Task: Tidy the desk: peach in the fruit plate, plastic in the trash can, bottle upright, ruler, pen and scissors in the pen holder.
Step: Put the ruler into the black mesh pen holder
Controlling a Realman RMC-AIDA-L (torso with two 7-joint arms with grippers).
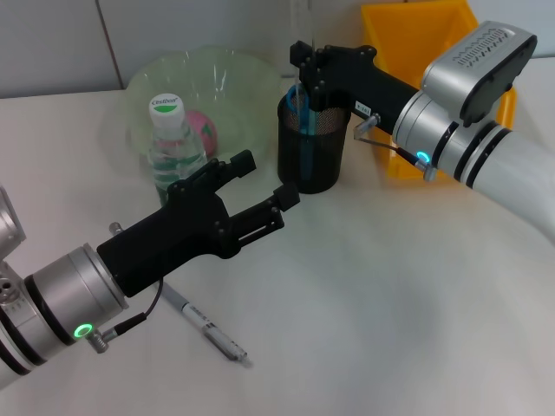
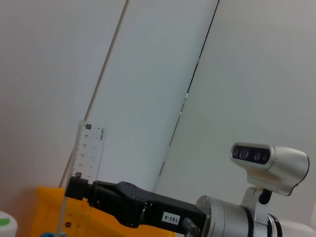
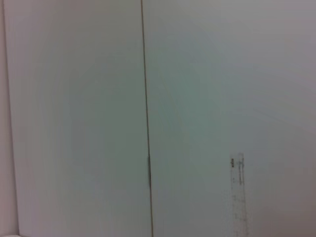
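My right gripper (image 1: 303,68) is shut on a clear ruler (image 1: 300,30) and holds it upright over the black mesh pen holder (image 1: 310,147), its lower end inside. The left wrist view shows that ruler (image 2: 89,153) in the right gripper (image 2: 76,186); it shows faintly in the right wrist view (image 3: 238,192). Blue scissors (image 1: 303,108) stand in the holder. My left gripper (image 1: 264,182) is open and empty, just left of the holder. A bottle (image 1: 173,139) stands upright behind it. A pink peach (image 1: 206,130) lies in the green fruit plate (image 1: 234,74). A pen (image 1: 204,325) lies on the table. The bottle and the ruler are plastic.
A yellow trash can (image 1: 434,43) stands at the back right behind the right arm; it also shows in the left wrist view (image 2: 47,207). The white table (image 1: 390,303) lies in front and to the right of the holder.
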